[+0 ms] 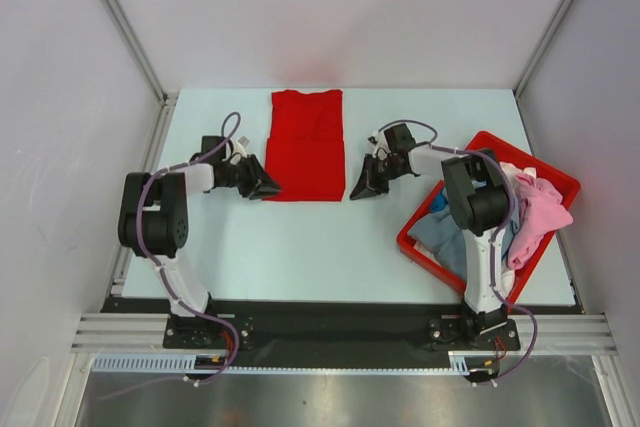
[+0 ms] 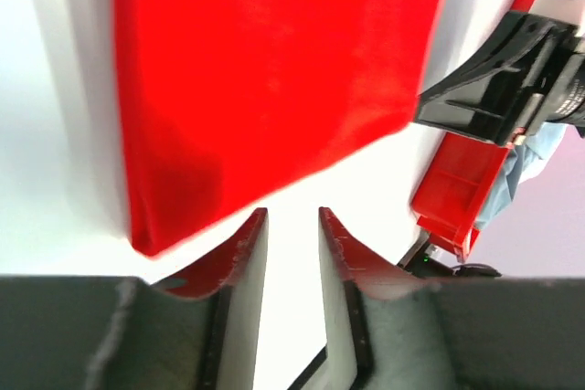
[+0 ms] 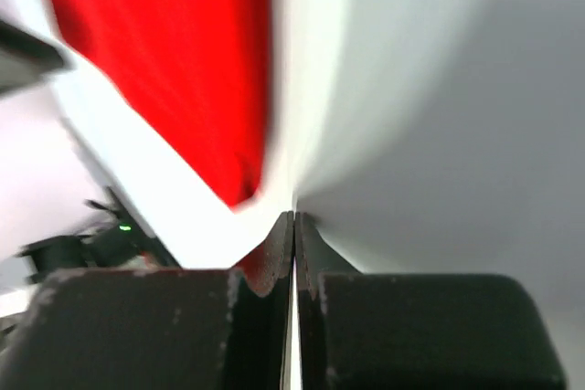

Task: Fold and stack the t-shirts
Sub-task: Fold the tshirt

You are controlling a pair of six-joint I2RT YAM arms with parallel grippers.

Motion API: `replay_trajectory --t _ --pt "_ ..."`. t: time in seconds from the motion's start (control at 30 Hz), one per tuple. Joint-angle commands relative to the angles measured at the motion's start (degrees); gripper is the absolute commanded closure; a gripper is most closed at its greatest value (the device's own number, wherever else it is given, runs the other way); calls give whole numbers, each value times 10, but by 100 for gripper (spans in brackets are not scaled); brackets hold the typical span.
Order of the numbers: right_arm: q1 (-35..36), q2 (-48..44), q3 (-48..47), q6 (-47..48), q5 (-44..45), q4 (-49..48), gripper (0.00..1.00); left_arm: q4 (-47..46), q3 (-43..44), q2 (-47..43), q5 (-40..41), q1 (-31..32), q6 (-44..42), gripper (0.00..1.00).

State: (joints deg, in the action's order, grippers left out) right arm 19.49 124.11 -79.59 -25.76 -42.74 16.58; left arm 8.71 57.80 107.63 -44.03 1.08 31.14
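The large bright red cloth t-shirt (image 1: pixel 305 147) is lying flat on the pale desk (image 1: pixel 300 257), narrowed to a long rectangle, so its folding looks partway done. The left tool (image 1: pixel 268 188) is sitting at the shirt's near left corner, jaws slightly apart with only desk between them. The right tool (image 1: pixel 360 190) is sitting at the near right corner, jaws pressed together, nothing visibly pinched. Right of the shirt, a rigid red plastic bin (image 1: pixel 420 247) is holding the pink t-shirt (image 1: pixel 540 212) and others. To my eye, the next move is calling for both tools to grip the near hem and carry it over.
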Motion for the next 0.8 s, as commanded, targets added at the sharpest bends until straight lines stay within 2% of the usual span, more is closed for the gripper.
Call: replay_trajectory --t 0.0,0.1,0.13,0.23,0.33,0.4,0.47,0.57,0.6,0.67,0.7,0.77 --pt "-2 -76 5 96 102 114 97 58 11 -84 33 -6 -45 65" --pt "-1 -109 21 82 113 124 77 98 13 -121 78 -6 -70 52" --pt "0 -114 29 70 109 107 61 111 7 -129 89 -6 -76 46" --pt "6 -125 72 -12 79 41 49 112 -17 -138 107 -6 -66 42" --pt "16 -125 90 -72 70 -4 49 99 -38 -143 132 -7 -56 40" --pt "31 -129 83 -69 96 -2 50 95 -42 -135 143 -7 -59 40" --pt "46 -138 54 -38 134 29 50 94 -40 -122 143 -8 -62 41" --pt "77 -149 -3 34 213 111 48 86 -37 -93 128 -8 -44 47" --pt "88 -152 -11 46 231 126 48 82 -39 -92 132 -25 -39 48" --pt "97 -170 -21 65 286 158 28 67 -44 -91 137 -28 -20 50" --pt "107 -179 -21 82 311 167 1 69 -42 -82 140 -29 -17 50" --pt "116 -204 0 92 386 173 0 75 -31 -69 140 -30 -8 50"
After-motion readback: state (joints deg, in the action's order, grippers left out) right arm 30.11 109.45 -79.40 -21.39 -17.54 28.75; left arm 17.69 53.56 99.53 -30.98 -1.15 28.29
